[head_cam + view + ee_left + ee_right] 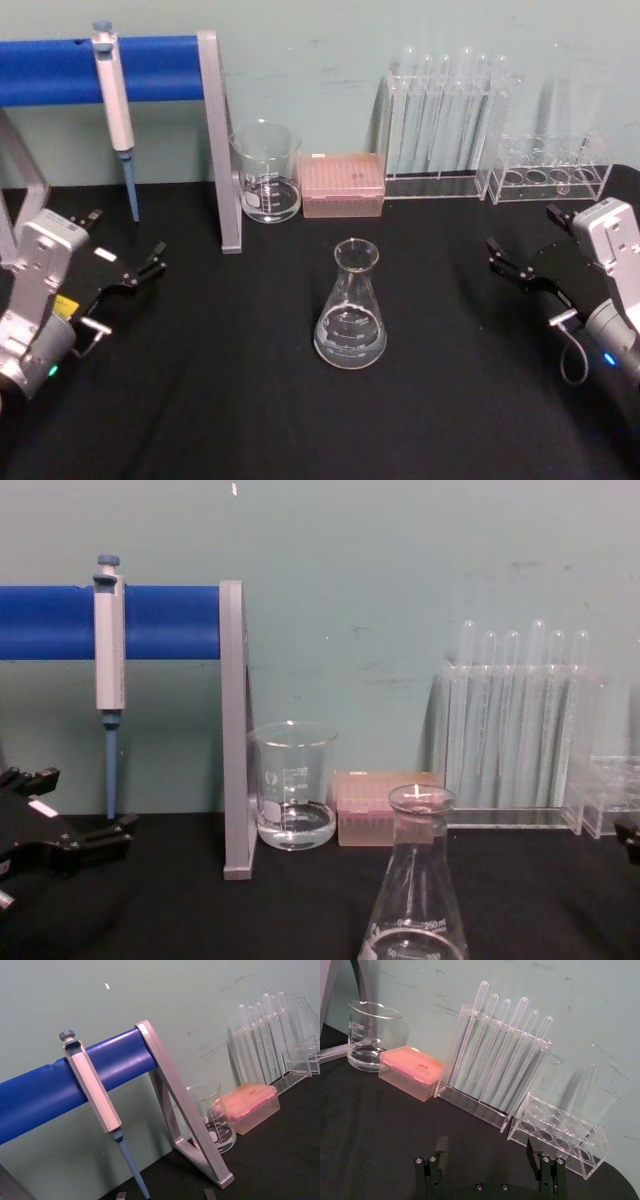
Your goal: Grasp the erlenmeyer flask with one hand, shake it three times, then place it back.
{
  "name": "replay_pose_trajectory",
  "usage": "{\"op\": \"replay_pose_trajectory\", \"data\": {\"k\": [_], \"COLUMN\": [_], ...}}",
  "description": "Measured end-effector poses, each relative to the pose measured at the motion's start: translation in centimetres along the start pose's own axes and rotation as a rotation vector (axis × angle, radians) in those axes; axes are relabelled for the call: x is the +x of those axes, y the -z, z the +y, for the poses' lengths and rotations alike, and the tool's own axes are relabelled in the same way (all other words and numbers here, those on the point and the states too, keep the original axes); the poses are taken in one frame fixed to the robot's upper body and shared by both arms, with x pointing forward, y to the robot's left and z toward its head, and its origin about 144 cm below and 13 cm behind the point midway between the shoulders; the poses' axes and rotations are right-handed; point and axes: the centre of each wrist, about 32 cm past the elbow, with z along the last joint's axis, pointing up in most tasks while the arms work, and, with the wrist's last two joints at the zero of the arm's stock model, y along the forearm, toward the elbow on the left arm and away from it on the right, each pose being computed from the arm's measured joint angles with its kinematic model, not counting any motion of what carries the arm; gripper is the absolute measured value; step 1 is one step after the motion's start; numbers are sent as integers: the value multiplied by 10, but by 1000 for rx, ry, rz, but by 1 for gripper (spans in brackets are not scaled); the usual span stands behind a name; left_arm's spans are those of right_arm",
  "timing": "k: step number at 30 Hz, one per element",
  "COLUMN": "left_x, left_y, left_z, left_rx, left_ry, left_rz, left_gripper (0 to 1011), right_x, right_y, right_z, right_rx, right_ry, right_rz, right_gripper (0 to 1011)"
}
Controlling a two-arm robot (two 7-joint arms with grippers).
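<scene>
Head view: erlenmeyer flask (350, 312) between spread left pincer (127, 234) and spread right pincer (521, 227); wrist views: beaker (372, 1035), rack (485, 1077).

Black table (250, 420) with labware standing on it
The erlenmeyer flask (351, 318) stands upright near the middle. Along the back, left to right: a grey stand (222, 150), a beaker (268, 172), a pink tip box (342, 185), a tall tube rack (445, 130) and a low rack (545, 170) — all well apart from the flask.

A pipette (113, 95) is hung on a blue bar (50, 70); a beaker (268, 175), a pink box (343, 185) and two tube racks (445, 135) are lined along the wall.
</scene>
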Motion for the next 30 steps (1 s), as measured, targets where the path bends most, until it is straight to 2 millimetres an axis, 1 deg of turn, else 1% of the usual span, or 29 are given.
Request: {"op": "replay_pose_trajectory", "data": {"k": [11,24,30], "left_x": [0,0,0], "left_y": [0,0,0], "left_z": [0,0,0], "left_rx": [0,0,0], "left_ry": [0,0,0], "left_rz": [0,0,0], "left_gripper": [1001,1001,1001], "right_x": [0,12,17], "right_y": [0,-1,-5], "right_z": [0,-6,-11], "right_rx": [0,33,57], "right_ry": [0,-67,-111], "right_rz": [0,29,76], "right_gripper": [1000,1000,1000]}}
